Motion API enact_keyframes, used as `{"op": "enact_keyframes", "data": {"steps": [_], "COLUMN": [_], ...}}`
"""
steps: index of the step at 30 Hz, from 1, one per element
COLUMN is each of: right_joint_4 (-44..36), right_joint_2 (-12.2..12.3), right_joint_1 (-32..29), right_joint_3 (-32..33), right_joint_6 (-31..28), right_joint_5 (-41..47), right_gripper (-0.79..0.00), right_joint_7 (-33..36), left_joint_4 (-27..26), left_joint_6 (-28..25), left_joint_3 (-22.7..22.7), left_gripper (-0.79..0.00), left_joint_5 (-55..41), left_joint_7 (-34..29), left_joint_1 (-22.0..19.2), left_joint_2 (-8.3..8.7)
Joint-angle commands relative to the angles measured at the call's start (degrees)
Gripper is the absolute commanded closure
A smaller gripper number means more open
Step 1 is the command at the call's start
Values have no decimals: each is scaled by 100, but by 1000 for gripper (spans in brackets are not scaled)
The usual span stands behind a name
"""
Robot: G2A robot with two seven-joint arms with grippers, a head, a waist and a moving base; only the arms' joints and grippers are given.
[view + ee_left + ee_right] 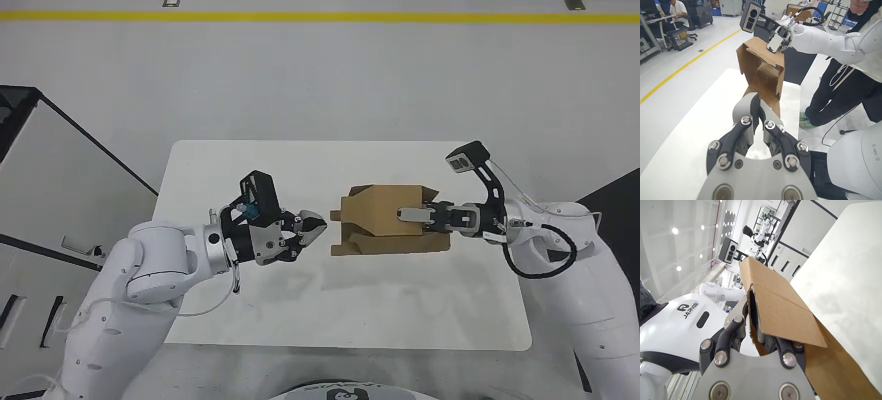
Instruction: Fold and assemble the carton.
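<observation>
As right pincer (pixel 408 214) grips it, carton (pixel 372 228) mouth faces left pincer (pixel 318 226)

Rounded white arms (pixel 150 270) trail thin white cables (pixel 840 75), and the left pincer (pixel 758 100) shows a silver plate, black linkages and bright screws.

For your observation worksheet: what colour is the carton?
Plain brown cardboard carton; the left wrist view shows it best.
</observation>
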Motion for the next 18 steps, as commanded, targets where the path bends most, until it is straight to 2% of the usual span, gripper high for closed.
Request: {"op": "enact_keyframes", "data": {"steps": [1,18], "right_joint_4": [-33,48], "right_joint_2": [-6,-82], "right_joint_1": [-19,182], "right_joint_3": [-19,-349], "right_joint_6": [23,-8], "right_joint_5": [-16,-82], "right_gripper": [0,0], "right_joint_7": [-106,-278], "left_joint_4": [-21,204], "left_joint_6": [53,90], "left_joint_3": [46,486], "left_gripper": [0,0], "left_joint_5": [24,52], "left_joint_7": [78,294], "left_joint_1": [13,-362], "left_joint_2": [-4,-9]}}
